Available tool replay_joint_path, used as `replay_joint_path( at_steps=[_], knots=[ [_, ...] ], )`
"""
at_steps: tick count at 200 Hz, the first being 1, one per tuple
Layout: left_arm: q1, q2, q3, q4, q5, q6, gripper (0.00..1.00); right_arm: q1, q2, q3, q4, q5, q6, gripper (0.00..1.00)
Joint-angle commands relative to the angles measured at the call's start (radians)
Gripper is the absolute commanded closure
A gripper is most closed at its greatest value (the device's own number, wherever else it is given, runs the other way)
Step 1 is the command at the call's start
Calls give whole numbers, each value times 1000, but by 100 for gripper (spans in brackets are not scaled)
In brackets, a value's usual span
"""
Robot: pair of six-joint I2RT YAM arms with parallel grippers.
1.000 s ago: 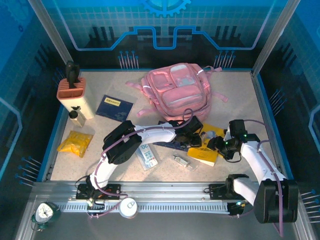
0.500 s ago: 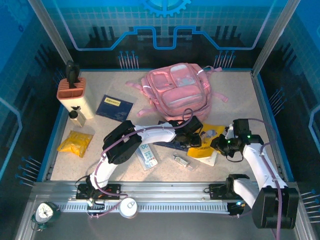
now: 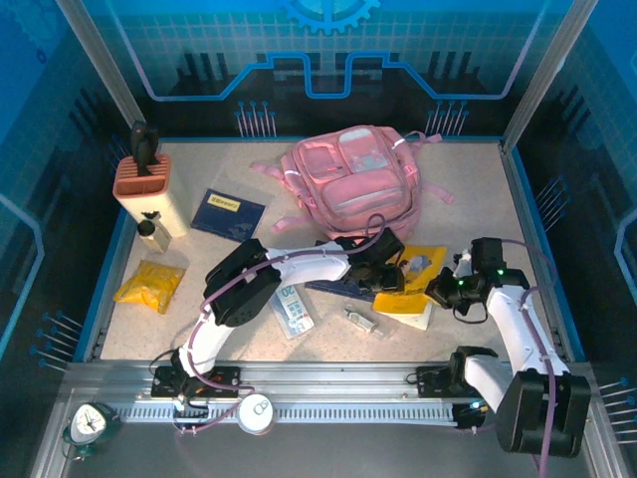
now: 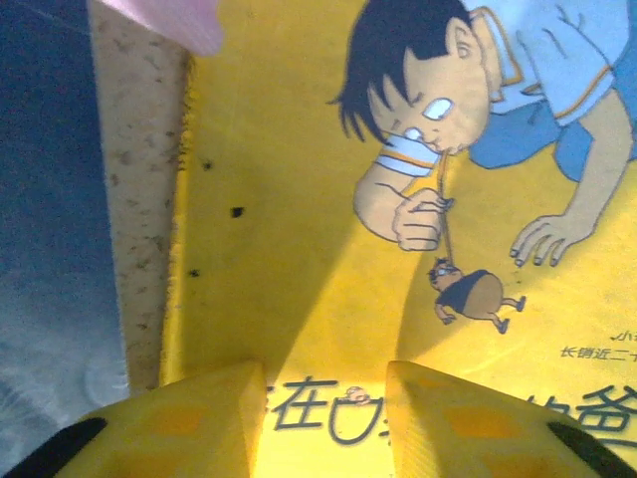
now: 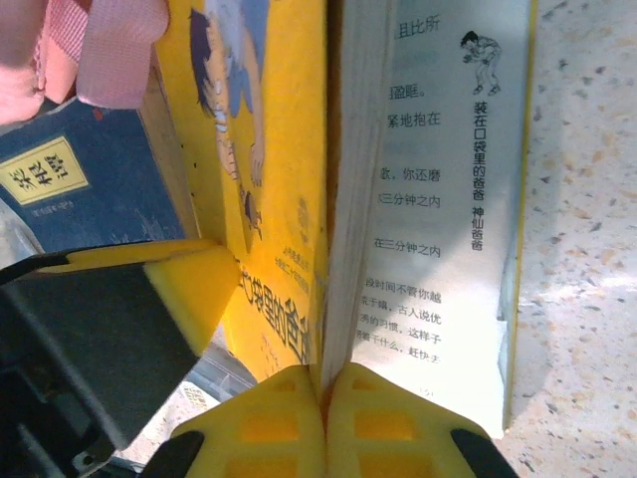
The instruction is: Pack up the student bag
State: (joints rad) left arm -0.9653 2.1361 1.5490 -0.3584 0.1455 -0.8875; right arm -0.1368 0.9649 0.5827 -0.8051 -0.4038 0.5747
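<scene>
Yellow book (image 5: 284, 119) pinched by right end effector (image 5: 322, 398); left end effector (image 4: 324, 386) spread above.

light: bright, overhead | shadows: soft | left hand (image 4: 323, 423) close-up: sharp

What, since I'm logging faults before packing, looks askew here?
The yellow book is splayed open: the right gripper pinches its edge, with the yellow cover on one side and a white text page on the other. Nothing looks spilled.
</scene>
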Motion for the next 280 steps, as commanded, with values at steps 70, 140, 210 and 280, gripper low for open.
replay_joint_path(
  at_steps=[70,140,210,280],
  knots=[
    [145,-363,-179,74,155,5,27,-65,-128,307,-152,-47,-26,100],
    [328,-610,-367,198,238,-2,10,148,-18,520,-30,-192,-61,100],
    [460,-668,-555,550,302,-158,11,340,123,549,306,-352,80,100],
    [457,-673,-509,668,368,-219,27,365,179,447,463,-391,126,100]
  ],
)
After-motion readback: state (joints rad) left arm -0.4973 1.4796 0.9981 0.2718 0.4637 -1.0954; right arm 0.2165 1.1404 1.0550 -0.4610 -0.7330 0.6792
